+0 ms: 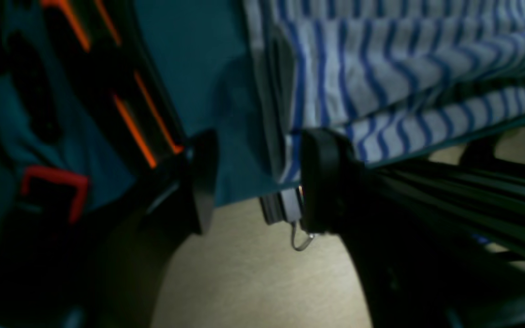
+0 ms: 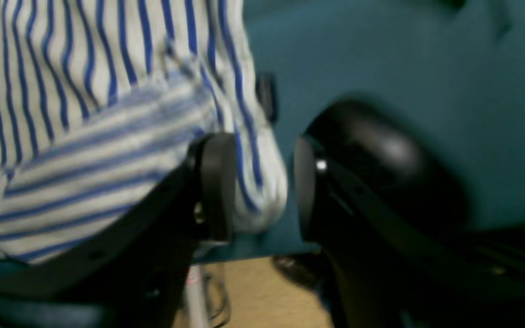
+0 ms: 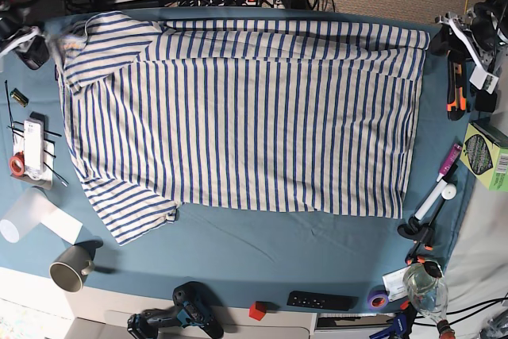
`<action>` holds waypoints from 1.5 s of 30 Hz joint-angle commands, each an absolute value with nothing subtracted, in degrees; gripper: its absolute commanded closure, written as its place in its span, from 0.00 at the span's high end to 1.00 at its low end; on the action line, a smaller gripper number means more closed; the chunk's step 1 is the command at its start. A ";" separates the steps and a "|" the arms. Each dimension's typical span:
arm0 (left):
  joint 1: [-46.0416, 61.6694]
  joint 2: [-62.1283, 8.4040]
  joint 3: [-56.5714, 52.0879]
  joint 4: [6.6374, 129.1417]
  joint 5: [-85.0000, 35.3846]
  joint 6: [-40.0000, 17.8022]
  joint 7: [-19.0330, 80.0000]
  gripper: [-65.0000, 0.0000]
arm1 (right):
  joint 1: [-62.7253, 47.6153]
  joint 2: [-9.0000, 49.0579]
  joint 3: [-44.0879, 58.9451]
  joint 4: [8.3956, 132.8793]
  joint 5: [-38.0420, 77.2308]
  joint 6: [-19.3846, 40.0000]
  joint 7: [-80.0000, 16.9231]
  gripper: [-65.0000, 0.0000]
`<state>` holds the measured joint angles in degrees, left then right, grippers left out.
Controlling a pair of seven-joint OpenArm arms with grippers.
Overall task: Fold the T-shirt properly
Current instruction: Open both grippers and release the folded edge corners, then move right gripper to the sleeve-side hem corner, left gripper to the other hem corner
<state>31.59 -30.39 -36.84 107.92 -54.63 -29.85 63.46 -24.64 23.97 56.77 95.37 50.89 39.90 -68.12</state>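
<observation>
The T-shirt (image 3: pixel 238 117), white with thin blue stripes, lies spread flat on the teal table (image 3: pixel 262 256), its top strip folded over along the far edge. My right gripper (image 3: pixel 36 40) is at the shirt's far-left corner. In the right wrist view it (image 2: pixel 262 187) stands part open high above the T-shirt's corner; the cloth touches neither pad. My left gripper (image 3: pixel 441 36) is at the far-right corner. Close up, it (image 1: pixel 262 182) is open over the table edge, the T-shirt (image 1: pixel 381 68) hem just by its right pad.
A grey mug (image 3: pixel 71 266), a drill (image 3: pixel 178 319), a red cube (image 3: pixel 256 310), a black remote (image 3: pixel 321 301) and a glass bottle (image 3: pixel 425 287) line the near edge. A green box (image 3: pixel 486 156), markers and an orange cutter (image 3: pixel 454 89) sit at the right. Tape and small parts lie left.
</observation>
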 commanded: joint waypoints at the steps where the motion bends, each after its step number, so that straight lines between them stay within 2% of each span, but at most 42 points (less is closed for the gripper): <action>1: 31.73 -31.64 -37.41 109.30 -55.53 -29.87 63.00 0.46 | -24.73 25.71 57.95 97.71 51.46 40.00 -66.48 0.34; 10: 31.59 -34.81 -40.38 113.49 -52.07 -28.29 62.00 0.46 | -24.27 25.67 59.48 108.22 48.34 40.00 -61.65 0.34; 19: 30.06 -34.74 -41.80 114.78 -52.34 -28.32 58.63 0.46 | -19.49 25.21 58.37 108.68 43.70 39.55 -59.61 0.34; 26: 27.46 -34.11 -41.76 114.76 -52.66 -28.27 55.42 0.45 | -16.38 24.43 48.47 108.64 32.62 34.24 -55.20 0.34; 34: 24.12 -32.08 -41.76 113.56 -52.62 -26.39 52.69 0.44 | -8.71 17.85 35.68 108.60 17.67 29.98 -50.50 0.34; 41: 23.62 -32.08 -41.47 110.65 -52.66 -26.39 51.16 0.44 | -2.98 14.50 32.42 101.62 15.99 28.21 -49.45 0.34; 45: 22.15 -32.10 -36.40 109.62 -51.44 -26.41 50.00 0.44 | 0.10 14.11 32.23 94.00 16.01 28.23 -49.04 0.34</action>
<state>22.57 -31.14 -36.01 108.92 -50.68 -26.39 51.55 -0.71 13.19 32.12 93.01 15.49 28.27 -50.28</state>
